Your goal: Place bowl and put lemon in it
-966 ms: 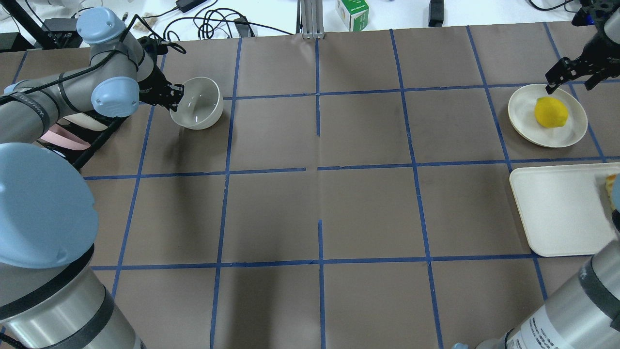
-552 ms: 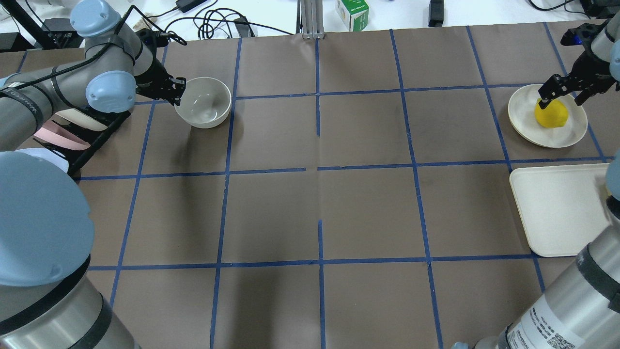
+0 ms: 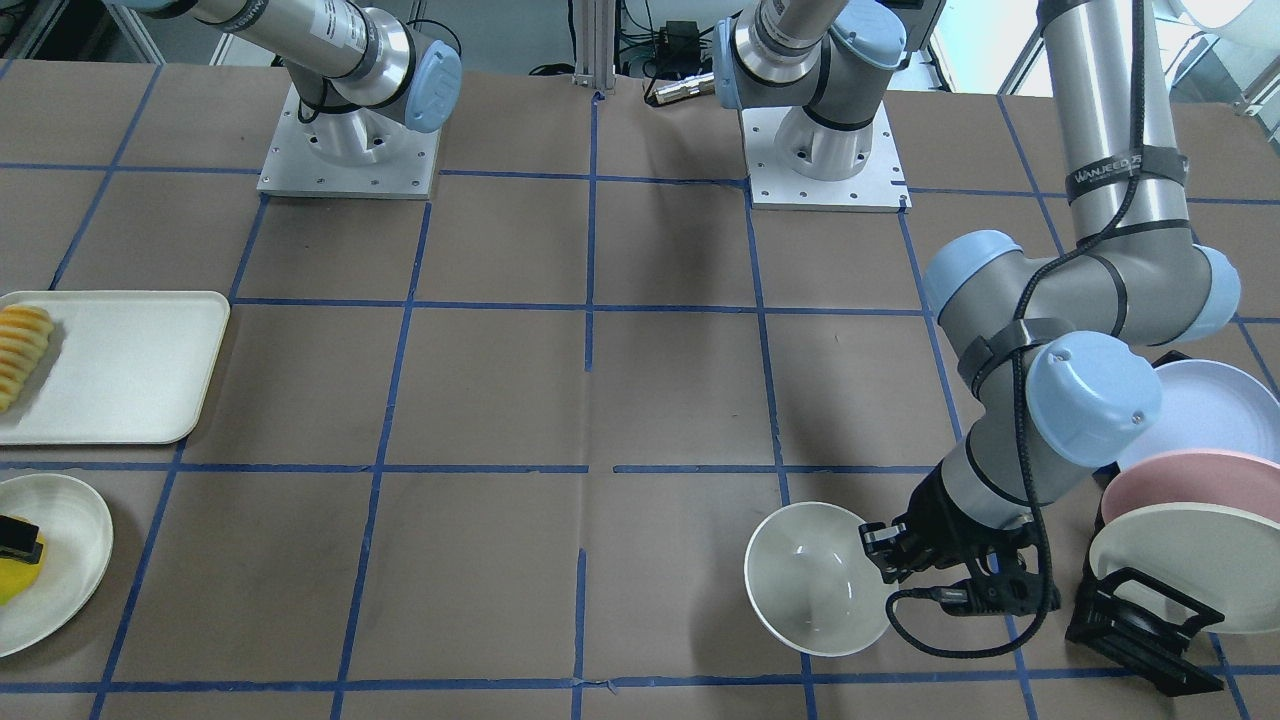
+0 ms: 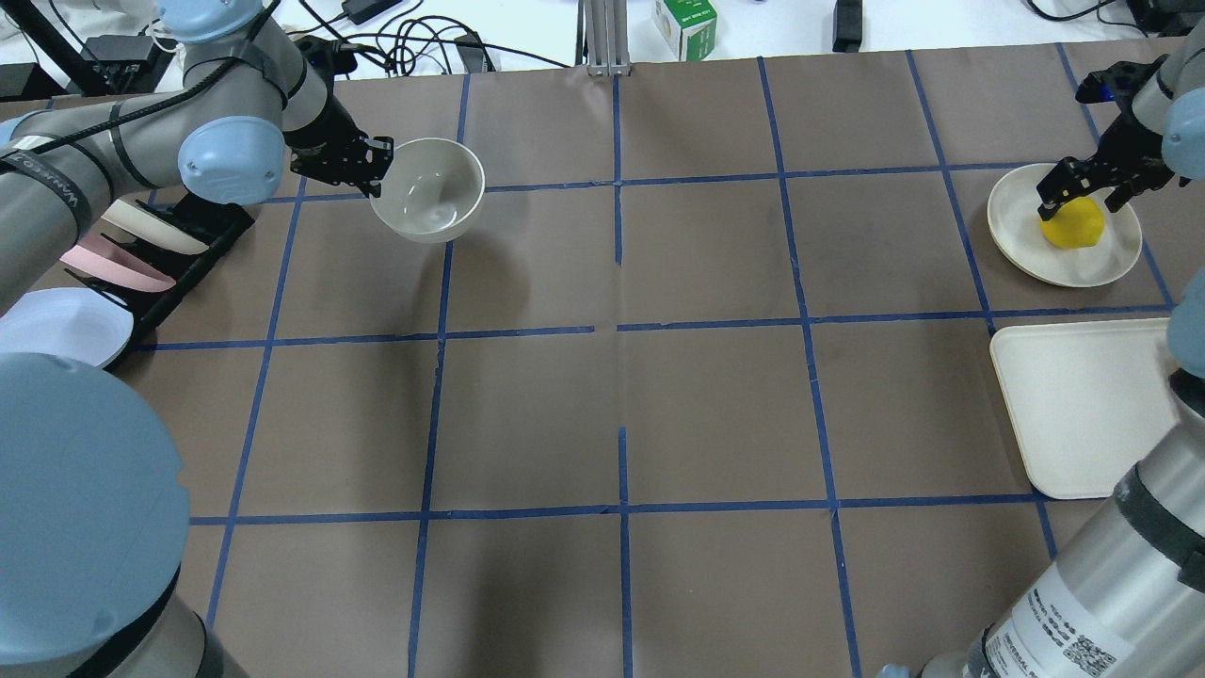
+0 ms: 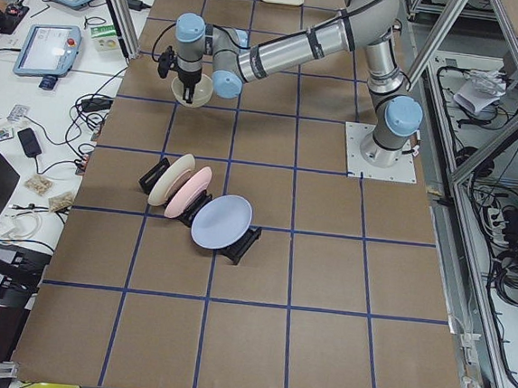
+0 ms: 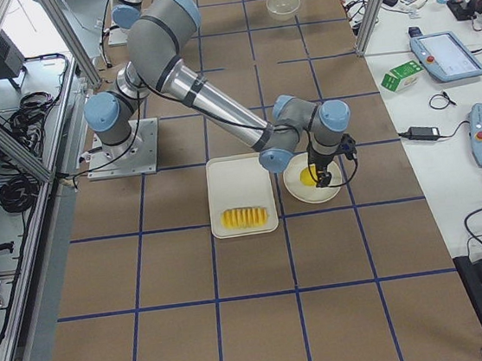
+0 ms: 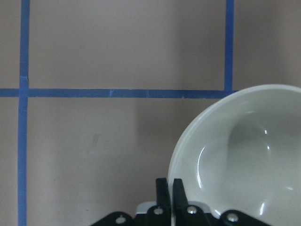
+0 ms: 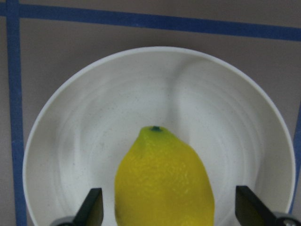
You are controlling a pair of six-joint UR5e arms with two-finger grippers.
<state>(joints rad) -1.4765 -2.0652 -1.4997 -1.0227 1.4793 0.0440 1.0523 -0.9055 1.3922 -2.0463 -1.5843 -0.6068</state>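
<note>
The off-white bowl (image 4: pixel 428 188) hangs a little above the table at the far left, pinched at its rim by my left gripper (image 4: pixel 375 169), which is shut on it. The wrist view shows the fingers closed on the bowl's rim (image 7: pixel 244 155); the bowl also shows in the front view (image 3: pixel 815 578). The yellow lemon (image 4: pixel 1073 223) lies on a cream plate (image 4: pixel 1026 245) at the far right. My right gripper (image 4: pixel 1083 193) is open and low over the lemon (image 8: pixel 162 183), one finger (image 8: pixel 91 207) on each side, not touching it.
A cream tray (image 4: pixel 1083 405) lies near the plate, with a ridged bread roll at its end. A black rack of pastel plates (image 4: pixel 113 264) stands at the left edge, beside my left arm. Cables and a green box (image 4: pixel 685 24) lie beyond the far edge.
My left gripper has carried the bowl to the right, away from the rack. My right gripper has come down to straddle the lemon.
</note>
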